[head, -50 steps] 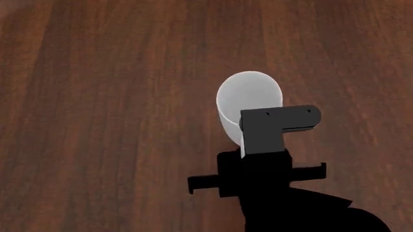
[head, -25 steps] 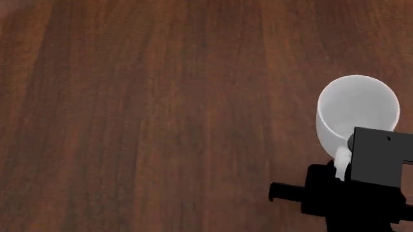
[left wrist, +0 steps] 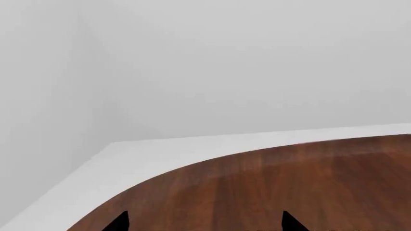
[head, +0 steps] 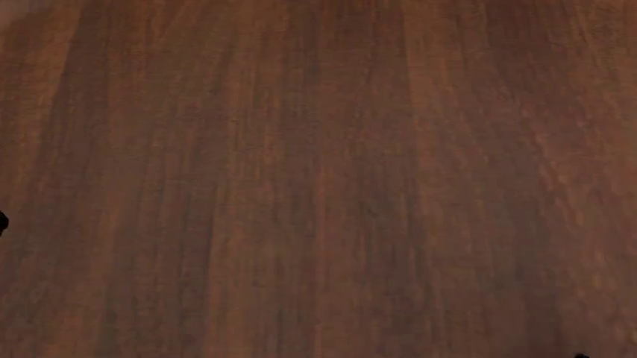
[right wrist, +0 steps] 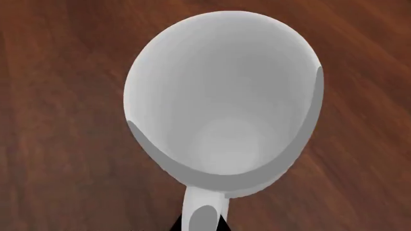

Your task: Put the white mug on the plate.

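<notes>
My right wrist view is filled by the white mug (right wrist: 222, 96), its open mouth facing the camera; the handle (right wrist: 204, 211) runs toward my right gripper (right wrist: 198, 226), where 2 dark tips show on either side of it; I judge the fingers pinched on the handle, which would explain why the mug sits fixed and centred under this camera; actual contact lies at the frame's edge and is not fully confirmed. The mug's long axis runs from rim to base, roughly in line with the camera's line of sight and slightly leaning, since more of 1 inner wall shows than the other; the wooden table (right wrist: 57, 144) lies beneath and around it; whether the base rests on the wood or hangs above it I cannot tell.

The head view shows only bare wood grain (head: 318, 179); neither mug nor plate appears there; the plate is in none of the 3 views.

My left gripper (left wrist: 204, 222) shows 2 dark fingertips set well apart, spread with nothing between them, over the table's curved edge (left wrist: 192, 166); I judge it is parked idle.
</notes>
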Controlling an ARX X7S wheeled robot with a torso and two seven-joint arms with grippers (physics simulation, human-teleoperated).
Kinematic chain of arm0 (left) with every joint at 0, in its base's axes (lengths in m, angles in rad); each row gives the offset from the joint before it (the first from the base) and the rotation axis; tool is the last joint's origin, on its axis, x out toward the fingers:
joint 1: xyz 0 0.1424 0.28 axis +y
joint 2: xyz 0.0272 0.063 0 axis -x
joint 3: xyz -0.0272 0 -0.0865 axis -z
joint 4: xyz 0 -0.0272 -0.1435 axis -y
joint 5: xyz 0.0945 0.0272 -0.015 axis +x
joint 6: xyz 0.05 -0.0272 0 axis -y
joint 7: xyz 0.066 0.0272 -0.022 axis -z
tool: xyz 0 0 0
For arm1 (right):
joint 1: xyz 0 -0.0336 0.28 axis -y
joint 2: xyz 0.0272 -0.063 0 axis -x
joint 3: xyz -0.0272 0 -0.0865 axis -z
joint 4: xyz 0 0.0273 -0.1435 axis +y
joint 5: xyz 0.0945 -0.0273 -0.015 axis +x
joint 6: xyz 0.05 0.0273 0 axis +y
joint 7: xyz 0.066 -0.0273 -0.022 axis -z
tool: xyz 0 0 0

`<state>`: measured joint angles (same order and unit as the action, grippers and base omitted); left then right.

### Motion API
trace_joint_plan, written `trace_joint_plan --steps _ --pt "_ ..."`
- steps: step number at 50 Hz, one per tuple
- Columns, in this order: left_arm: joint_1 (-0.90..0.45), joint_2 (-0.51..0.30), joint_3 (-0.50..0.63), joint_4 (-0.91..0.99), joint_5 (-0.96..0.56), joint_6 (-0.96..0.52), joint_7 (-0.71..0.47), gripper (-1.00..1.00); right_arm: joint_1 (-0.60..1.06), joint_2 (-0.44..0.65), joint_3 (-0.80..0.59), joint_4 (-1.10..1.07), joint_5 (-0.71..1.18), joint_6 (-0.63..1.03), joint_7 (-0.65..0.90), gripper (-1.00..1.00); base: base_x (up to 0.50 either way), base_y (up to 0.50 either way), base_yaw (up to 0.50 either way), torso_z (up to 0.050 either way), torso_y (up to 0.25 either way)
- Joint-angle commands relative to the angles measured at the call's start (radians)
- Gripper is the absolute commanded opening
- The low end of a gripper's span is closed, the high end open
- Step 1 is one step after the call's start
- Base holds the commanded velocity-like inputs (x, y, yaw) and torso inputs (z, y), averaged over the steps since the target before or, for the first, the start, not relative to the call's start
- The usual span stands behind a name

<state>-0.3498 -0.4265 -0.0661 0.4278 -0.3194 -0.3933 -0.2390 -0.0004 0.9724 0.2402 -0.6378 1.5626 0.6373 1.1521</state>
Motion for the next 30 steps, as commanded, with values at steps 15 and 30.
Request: trace_joint_plan --steps 15,30 --pt "-0.008 0.006 0.017 -0.049 0.003 0.036 0.011 1.0 -0.42 -0.067 0.405 -0.146 0.017 -0.023 0.036 -1.0 0.0 0.0 0.0 0.0 0.0" --pt "-0.012 0.011 0.032 -0.067 0.009 0.056 0.015 1.0 -0.597 -0.168 0.62 -0.191 0.025 0.003 -0.02 -1.0 0.0 0.0 0.0 0.0 0.0"
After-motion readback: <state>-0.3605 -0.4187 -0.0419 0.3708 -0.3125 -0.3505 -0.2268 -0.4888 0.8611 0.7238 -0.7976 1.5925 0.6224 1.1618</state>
